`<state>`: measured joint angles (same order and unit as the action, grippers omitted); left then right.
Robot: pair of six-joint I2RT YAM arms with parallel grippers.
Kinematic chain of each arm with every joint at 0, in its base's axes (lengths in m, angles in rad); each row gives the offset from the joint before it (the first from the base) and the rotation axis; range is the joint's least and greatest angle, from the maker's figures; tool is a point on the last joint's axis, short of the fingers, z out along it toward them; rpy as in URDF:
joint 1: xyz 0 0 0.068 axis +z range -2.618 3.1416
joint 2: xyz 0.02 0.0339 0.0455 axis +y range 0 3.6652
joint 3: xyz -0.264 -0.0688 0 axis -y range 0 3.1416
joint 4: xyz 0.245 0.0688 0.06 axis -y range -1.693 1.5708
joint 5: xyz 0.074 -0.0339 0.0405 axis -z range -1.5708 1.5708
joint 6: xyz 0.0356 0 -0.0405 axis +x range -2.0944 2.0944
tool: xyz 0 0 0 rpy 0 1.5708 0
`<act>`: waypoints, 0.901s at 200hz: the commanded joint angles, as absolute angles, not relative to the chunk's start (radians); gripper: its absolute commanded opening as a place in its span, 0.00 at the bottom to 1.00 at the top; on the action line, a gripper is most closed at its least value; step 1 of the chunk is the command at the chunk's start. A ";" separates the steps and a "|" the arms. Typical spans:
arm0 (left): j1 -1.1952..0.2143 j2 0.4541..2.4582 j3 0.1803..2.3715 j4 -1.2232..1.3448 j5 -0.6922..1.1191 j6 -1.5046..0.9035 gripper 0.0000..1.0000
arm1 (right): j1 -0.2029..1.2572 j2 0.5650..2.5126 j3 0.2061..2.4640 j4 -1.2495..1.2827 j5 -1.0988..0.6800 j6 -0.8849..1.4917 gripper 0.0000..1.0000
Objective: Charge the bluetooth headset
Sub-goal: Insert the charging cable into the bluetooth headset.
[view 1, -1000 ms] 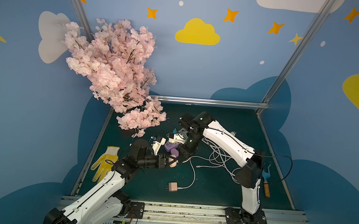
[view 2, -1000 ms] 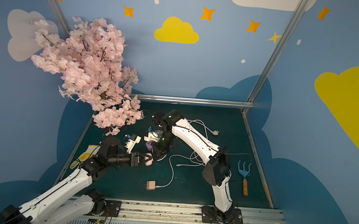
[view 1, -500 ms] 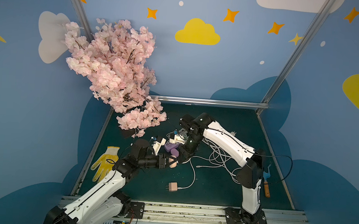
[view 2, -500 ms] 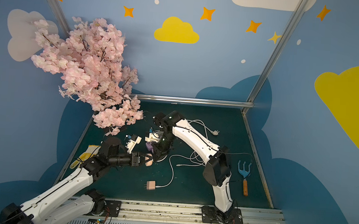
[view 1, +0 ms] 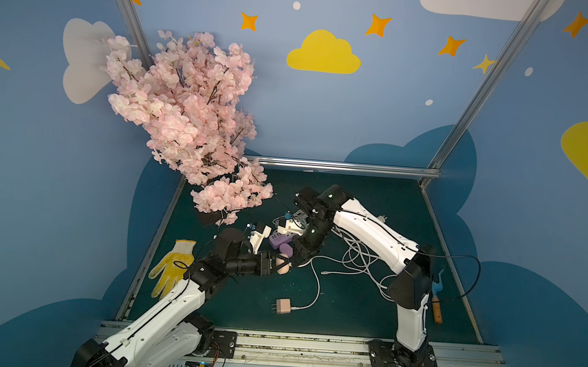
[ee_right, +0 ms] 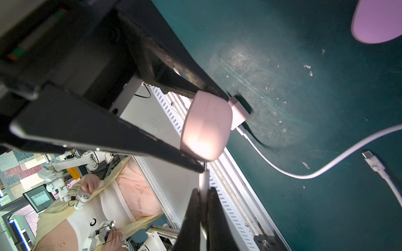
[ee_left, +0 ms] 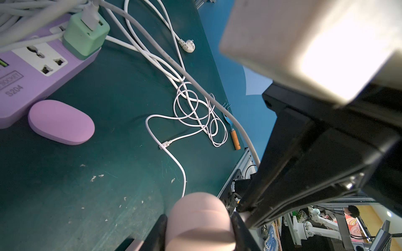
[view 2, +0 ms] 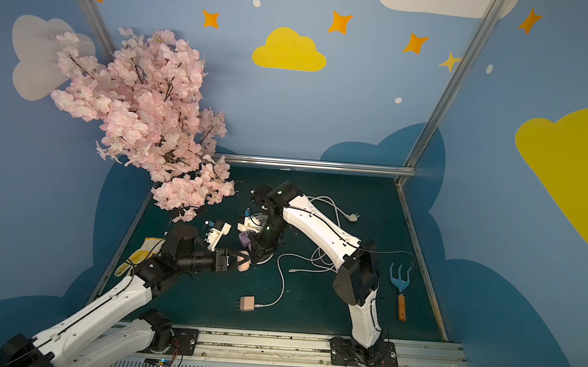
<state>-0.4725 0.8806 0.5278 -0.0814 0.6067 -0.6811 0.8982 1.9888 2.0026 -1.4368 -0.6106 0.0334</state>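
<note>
Pink headset case (view 1: 282, 267) sits mid-frame in both top views, clamped in left gripper (ee_left: 199, 219). Right gripper (ee_right: 203, 192) is pinched tight on white cable plug (ee_right: 203, 177), right at the case. Purple power strip (view 1: 276, 240) lies just above.

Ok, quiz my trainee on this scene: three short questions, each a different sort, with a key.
1. True or false: the left gripper holds the pink case.
2. What is plugged into the purple power strip? A) green charger B) desk lamp C) phone
3. What does the right gripper pinch?
Key: 1 true; 2 A; 3 a white cable end, right by the pink case.
</note>
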 commanded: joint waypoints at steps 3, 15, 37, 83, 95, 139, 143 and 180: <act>-0.515 0.859 0.593 0.071 0.739 -0.692 0.03 | 0.919 1.994 2.006 -1.179 -0.675 0.054 0.00; -0.521 0.865 0.597 0.072 0.744 -0.692 0.03 | 0.919 2.002 2.014 -1.167 -0.675 0.060 0.00; -0.529 0.882 0.609 0.057 0.752 -0.687 0.21 | 0.919 2.010 2.031 -1.163 -0.683 0.064 0.00; -0.531 0.878 0.607 0.062 0.740 -0.687 0.29 | 0.919 2.001 2.019 -1.166 -0.683 0.061 0.00; -0.532 0.877 0.607 0.060 0.738 -0.686 0.34 | 0.918 1.998 2.015 -1.166 -0.684 0.061 0.00; -0.531 0.870 0.607 0.061 0.732 -0.690 0.45 | 0.917 1.995 2.010 -1.166 -0.687 0.059 0.00; -0.531 0.868 0.607 0.061 0.731 -0.690 0.45 | 0.917 1.994 2.009 -1.165 -0.687 0.059 0.00; -0.531 0.869 0.609 0.064 0.728 -0.695 0.51 | 0.917 1.989 2.000 -1.160 -0.687 0.061 0.00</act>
